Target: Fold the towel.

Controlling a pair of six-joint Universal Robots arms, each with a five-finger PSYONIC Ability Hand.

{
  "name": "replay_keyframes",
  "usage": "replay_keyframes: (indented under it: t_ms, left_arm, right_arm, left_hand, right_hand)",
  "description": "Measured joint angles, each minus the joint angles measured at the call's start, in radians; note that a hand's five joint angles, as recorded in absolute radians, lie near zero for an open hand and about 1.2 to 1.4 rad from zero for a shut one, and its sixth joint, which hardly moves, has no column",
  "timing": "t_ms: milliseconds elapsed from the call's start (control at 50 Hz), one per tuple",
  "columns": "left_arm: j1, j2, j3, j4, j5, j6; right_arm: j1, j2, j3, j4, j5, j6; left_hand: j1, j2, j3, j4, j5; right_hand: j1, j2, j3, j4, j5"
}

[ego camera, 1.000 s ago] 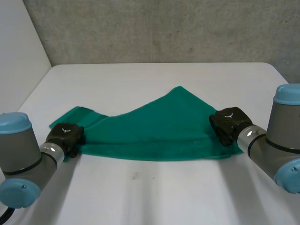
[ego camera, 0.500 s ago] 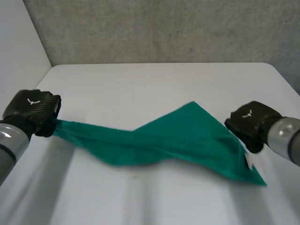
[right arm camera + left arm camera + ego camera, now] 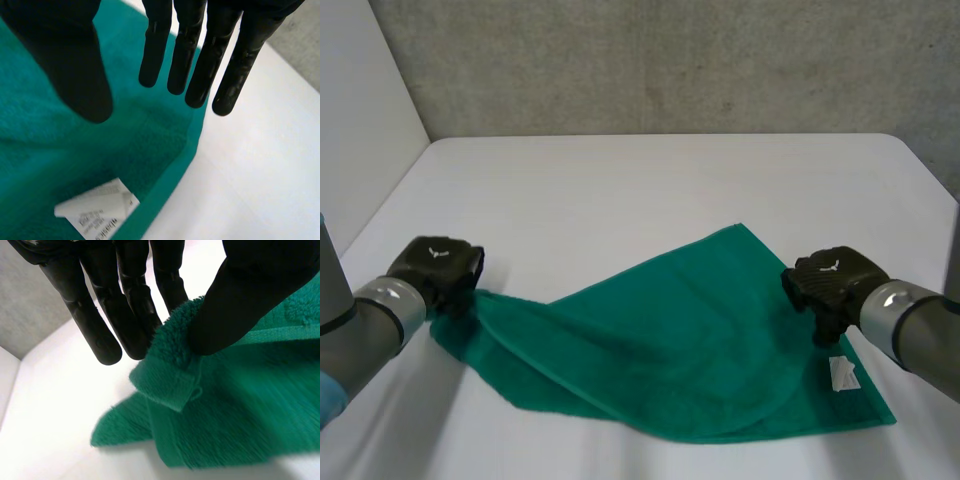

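Observation:
A green towel [image 3: 680, 340] lies rumpled across the near half of the white table [image 3: 650, 190], one corner pointing away from me. My left hand [image 3: 435, 272] pinches the towel's left corner [image 3: 172, 375] between thumb and straight fingers. My right hand [image 3: 832, 283] hovers over the towel's right edge [image 3: 190, 145] with straight, spread fingers [image 3: 200, 65] and nothing between them. A white care label [image 3: 97, 207] lies on the towel under that hand, label [image 3: 842, 373] near the right corner.
A grey wall [image 3: 670, 60] stands behind the table's far edge. Bare tabletop stretches beyond the towel and along its right side [image 3: 260, 175].
Both hands came down with the towel, which had been stretched between them, and it now lies spread on the table. The right hand has let go of its corner; the left still pinches.

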Motion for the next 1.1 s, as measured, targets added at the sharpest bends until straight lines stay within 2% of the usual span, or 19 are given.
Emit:
replay_keyframes:
  t_ms: [140,240,360,440,620,780,1100]
  left_arm:
    - [0.002,-0.005,0.032,0.038,-0.006,-0.006]
    - [0.002,-0.020,0.043,0.070,-0.027,-0.007]
    - [0.001,-0.041,0.048,0.084,-0.042,-0.007]
    - [-0.001,-0.057,0.048,0.087,-0.045,-0.008]
    - [-0.001,-0.067,0.047,0.087,-0.044,-0.011]
    - [-0.001,-0.067,0.044,0.089,-0.045,-0.015]
    - [-0.003,-0.067,0.039,0.090,-0.044,-0.016]
  right_arm:
    - [-0.062,-0.142,0.145,-0.016,-0.110,0.030]
    - [-0.181,-0.219,0.281,-0.056,-0.176,0.017]
    - [-0.298,-0.240,0.395,-0.122,-0.221,-0.025]
    - [-0.376,-0.235,0.481,-0.162,-0.281,-0.080]
    - [-0.431,-0.225,0.568,-0.226,-0.377,-0.123]
    - [-0.430,-0.221,0.606,-0.298,-0.404,-0.123]
    - [-0.422,-0.133,0.610,-0.353,-0.391,-0.147]
  left_hand:
    - [0.000,0.000,0.000,0.000,0.000]
    - [0.000,0.000,0.000,0.000,0.000]
    - [0.000,0.000,0.000,0.000,0.000]
    - [0.000,0.000,0.000,0.000,0.000]
    - [0.000,0.000,0.000,0.004,0.000]
    - [0.000,0.000,0.000,0.004,0.000]
    - [0.000,0.000,0.000,0.004,0.000]
  right_hand:
    - [-0.062,-0.056,-0.082,-0.087,-0.096]
    - [-0.067,-0.056,-0.083,-0.092,-0.102]
    - [-0.078,-0.080,-0.094,-0.104,-0.110]
    - [-0.088,-0.081,-0.103,-0.116,-0.121]
    - [-0.169,-0.189,-0.200,-0.203,-0.212]
    - [-0.216,-0.261,-0.264,-0.270,-0.282]
    - [-0.229,-0.261,-0.264,-0.270,-0.282]
